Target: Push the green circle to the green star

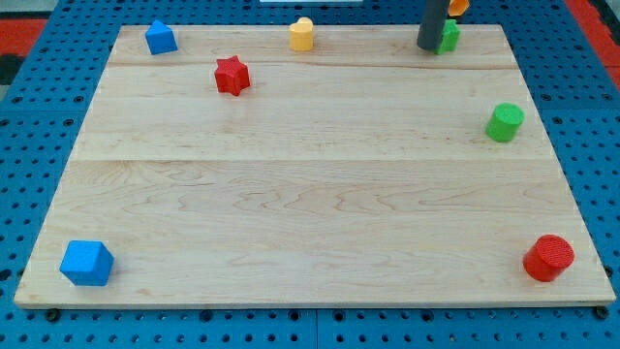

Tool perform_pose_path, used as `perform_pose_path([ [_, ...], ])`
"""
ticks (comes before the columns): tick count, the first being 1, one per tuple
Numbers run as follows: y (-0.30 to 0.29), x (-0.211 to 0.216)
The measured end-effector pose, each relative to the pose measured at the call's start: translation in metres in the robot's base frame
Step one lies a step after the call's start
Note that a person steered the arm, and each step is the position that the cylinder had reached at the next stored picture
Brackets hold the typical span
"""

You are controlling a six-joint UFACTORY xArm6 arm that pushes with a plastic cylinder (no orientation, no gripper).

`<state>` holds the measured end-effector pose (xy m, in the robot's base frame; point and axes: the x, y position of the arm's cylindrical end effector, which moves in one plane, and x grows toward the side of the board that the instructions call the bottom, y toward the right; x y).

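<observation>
Tip at the green star, circle not yet engaged.
My tip [429, 47] is a bare rod holding nothing, touching the green star [449, 37] on its left; the green circle [504, 122] sits below-right of the star, well apart; best to circle beneath it and push up-left.

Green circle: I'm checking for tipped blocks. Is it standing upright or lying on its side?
Upright. The green circle shows its flat round top facing up, on the wooden board, clear of my tip.
</observation>
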<state>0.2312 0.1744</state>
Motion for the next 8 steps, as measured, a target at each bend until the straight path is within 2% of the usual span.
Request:
perform_pose_path([
  [1, -0.011, 0.044],
  [3, -0.002, 0.193],
  [4, 0.028, 0.231],
  [6, 0.067, 0.195],
  [8, 0.038, 0.160],
])
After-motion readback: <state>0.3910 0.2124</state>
